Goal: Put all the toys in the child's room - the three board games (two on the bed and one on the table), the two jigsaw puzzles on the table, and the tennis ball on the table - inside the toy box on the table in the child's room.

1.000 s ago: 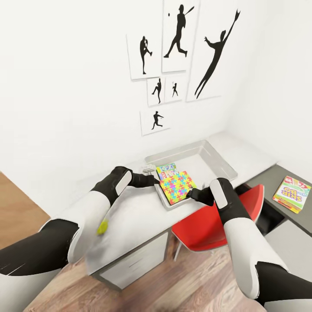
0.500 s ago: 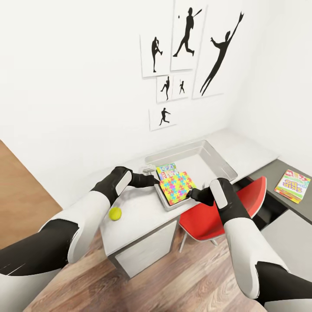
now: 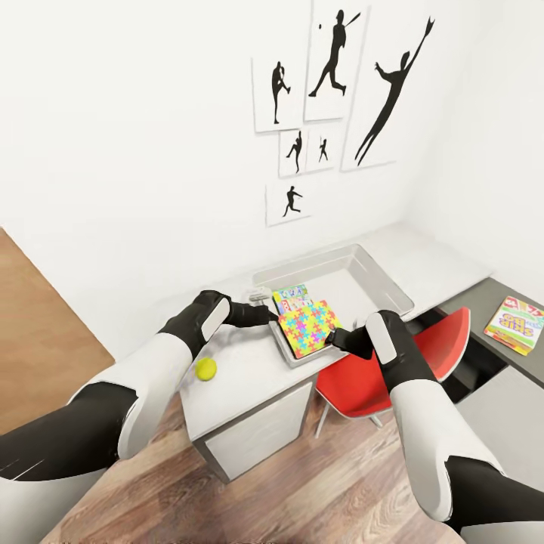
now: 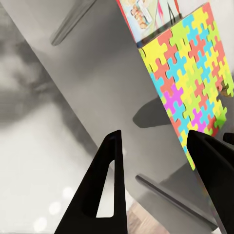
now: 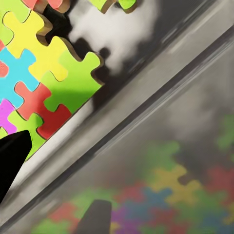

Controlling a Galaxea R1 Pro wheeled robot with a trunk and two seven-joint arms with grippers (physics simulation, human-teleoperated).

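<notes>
Shifting across the head view since a second ago: counter, posters and red chair [image 3: 378, 381], while both arms and the bin are keeping their places in frame, so the camera is moving.

Light grey open-topped toy box [image 3: 393, 281] is sitting over the pale mottled grey counter [image 3: 249, 374], holding the bright multicoloured jigsaw puzzle box [image 3: 308, 326] and a second colourful flat box [image 3: 291, 297] behind it. Left end effector [image 3: 266, 316] is gripping the bin's near-left rim, fingers [image 4: 108, 183] straddling the wall. Right end effector [image 3: 335, 338] is closing on the near rim; its grip cannot be confirmed. Small yellow-green tennis ball [image 3: 205, 369] is resting on the counter beside the left forearm. Green-and-red board game box [image 3: 516, 323] is lying on the dark grey counter section.
</notes>
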